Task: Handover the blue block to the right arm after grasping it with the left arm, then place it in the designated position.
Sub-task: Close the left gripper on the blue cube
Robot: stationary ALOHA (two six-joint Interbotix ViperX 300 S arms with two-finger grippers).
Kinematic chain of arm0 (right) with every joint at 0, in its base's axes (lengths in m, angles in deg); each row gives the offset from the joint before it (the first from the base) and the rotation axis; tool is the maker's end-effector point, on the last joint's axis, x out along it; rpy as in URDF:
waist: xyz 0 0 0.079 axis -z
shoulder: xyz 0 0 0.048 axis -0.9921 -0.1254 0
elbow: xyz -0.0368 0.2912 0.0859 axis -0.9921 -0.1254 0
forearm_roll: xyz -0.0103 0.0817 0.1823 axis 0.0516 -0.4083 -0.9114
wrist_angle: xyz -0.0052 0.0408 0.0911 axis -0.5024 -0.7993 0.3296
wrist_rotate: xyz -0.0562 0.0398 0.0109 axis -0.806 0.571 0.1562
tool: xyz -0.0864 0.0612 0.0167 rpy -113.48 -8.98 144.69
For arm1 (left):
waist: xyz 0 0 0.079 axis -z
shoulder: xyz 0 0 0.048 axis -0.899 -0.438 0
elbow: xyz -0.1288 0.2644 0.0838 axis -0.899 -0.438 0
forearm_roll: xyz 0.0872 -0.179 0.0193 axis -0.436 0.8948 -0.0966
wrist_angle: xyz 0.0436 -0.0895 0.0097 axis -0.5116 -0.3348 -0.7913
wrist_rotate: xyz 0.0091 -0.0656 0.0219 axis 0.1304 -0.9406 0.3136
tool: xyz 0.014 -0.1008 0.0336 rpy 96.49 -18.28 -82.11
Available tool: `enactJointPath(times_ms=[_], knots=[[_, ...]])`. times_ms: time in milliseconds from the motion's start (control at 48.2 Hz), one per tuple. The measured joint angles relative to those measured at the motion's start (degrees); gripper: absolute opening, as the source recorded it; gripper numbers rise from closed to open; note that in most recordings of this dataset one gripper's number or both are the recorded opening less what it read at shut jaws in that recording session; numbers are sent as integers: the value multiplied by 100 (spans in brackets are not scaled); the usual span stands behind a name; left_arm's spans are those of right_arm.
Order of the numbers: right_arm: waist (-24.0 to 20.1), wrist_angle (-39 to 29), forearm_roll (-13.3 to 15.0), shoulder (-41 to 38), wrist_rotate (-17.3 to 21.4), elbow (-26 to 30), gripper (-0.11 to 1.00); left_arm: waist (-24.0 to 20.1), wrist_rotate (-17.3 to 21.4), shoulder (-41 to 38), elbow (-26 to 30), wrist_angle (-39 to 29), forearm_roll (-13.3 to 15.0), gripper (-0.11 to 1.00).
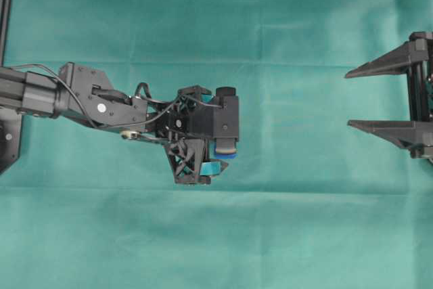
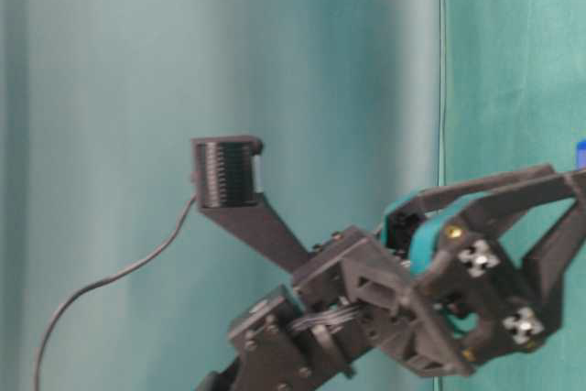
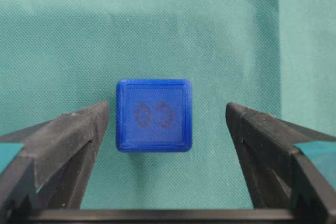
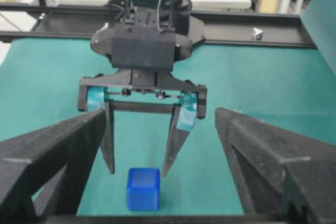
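The blue block [image 3: 154, 115] rests on the green cloth, showing a faint embossed mark on its top face. My left gripper [image 3: 165, 109] hangs at a slant above it, open, one finger on each side and neither touching. From overhead only a blue sliver of the block [image 1: 229, 156] shows under the left gripper [image 1: 220, 157]. The right wrist view shows the block [image 4: 143, 188] just below and in front of the teal-banded fingertips [image 4: 164, 171]. My right gripper [image 1: 347, 99] stands open and empty at the right edge, pointing towards the left arm. The designated position is out of view.
Green cloth [image 1: 284, 235] covers the whole table. A black frame rail [image 4: 236, 19] runs behind the left arm's base. In the table-level view the left arm's wrist [image 2: 394, 309] fills the lower right, with a cable trailing to the left.
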Motion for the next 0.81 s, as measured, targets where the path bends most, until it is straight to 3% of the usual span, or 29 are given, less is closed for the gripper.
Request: enactJointPath(times_ms=[664,810], knots=[[0,9,0,-53,0,0,93,0,0,-404,0,246,0,99],[0,0,0,-53,0,-9,93,0,0,-404,9,246,-9,90]])
